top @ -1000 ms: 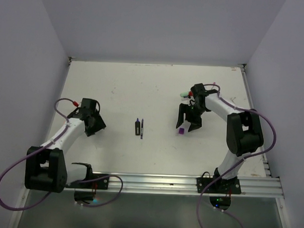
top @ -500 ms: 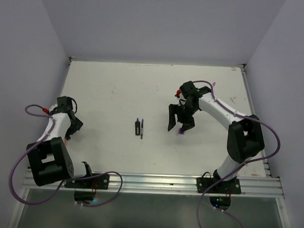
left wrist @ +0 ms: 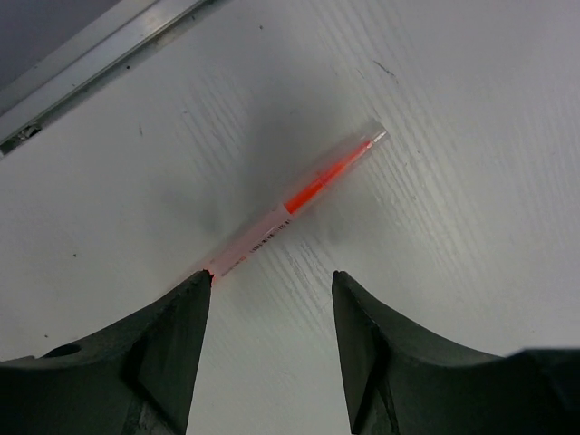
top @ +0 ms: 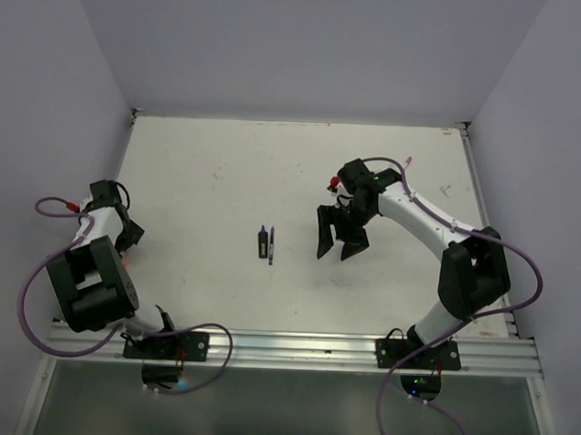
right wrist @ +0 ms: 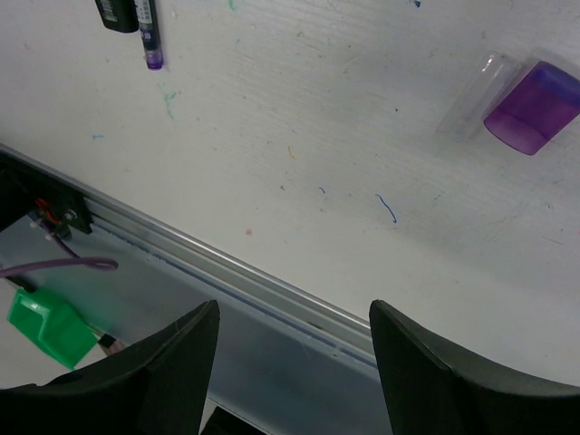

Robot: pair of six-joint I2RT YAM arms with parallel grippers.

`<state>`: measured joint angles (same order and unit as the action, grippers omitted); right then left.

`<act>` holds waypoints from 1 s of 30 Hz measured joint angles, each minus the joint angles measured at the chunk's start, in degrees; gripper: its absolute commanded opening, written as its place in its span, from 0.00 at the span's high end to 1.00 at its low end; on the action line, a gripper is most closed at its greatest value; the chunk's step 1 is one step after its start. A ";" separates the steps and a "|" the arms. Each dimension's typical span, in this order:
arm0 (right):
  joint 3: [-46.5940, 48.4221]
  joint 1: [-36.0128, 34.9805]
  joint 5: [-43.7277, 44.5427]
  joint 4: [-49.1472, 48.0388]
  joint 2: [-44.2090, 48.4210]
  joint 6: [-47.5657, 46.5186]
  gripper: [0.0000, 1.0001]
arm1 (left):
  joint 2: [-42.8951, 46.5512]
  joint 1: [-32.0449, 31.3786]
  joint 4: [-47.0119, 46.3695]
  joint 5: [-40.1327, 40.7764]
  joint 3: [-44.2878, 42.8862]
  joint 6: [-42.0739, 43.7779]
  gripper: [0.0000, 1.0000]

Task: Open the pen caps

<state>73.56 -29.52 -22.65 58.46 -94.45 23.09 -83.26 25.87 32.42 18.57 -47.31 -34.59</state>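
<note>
A translucent pen [left wrist: 304, 192] with red ink lies slanted on the white table, and its lower end reaches the left fingertip of my open left gripper [left wrist: 270, 281]. From above, that gripper [top: 127, 239] is tucked back at the far left. A black pen [top: 262, 243] and a thin purple pen [top: 271, 245] lie side by side mid-table. My right gripper [top: 335, 250] hangs open just to their right, holding nothing. Its wrist view shows a purple pen cap [right wrist: 530, 107] at upper right, the purple pen [right wrist: 149, 36] at upper left and open jaws [right wrist: 294, 313] over the table's front edge.
An aluminium rail [top: 362, 349] runs along the near edge and also shows in the right wrist view [right wrist: 227, 263]. A green part [right wrist: 45, 326] and cables sit below it. Grey walls close in the table on three sides.
My left arm has swung back from mid-left to the far left edge. My right gripper has moved left and now hides the purple cap from above.
</note>
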 measured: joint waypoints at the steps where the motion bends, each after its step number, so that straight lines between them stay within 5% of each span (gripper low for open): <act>1: 0.02 0.00 -0.11 0.02 0.09 0.00 0.30 | -0.35 0.00 -0.81 -0.72 0.59 0.37 0.41; 19: -0.20 -0.04 -0.96 -1.01 1.62 1.99 0.31 | -2.58 0.00 -7.74 -1.86 3.85 5.86 0.46; 30: -0.20 -0.04 -0.96 -2.36 1.62 3.69 0.31 | -2.05 0.00 -11.93 -5.33 5.40 6.64 0.81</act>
<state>73.36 -29.56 -23.62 56.10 -92.84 26.79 -85.32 25.87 20.49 13.23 -41.91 -27.94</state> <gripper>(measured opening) 0.691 0.261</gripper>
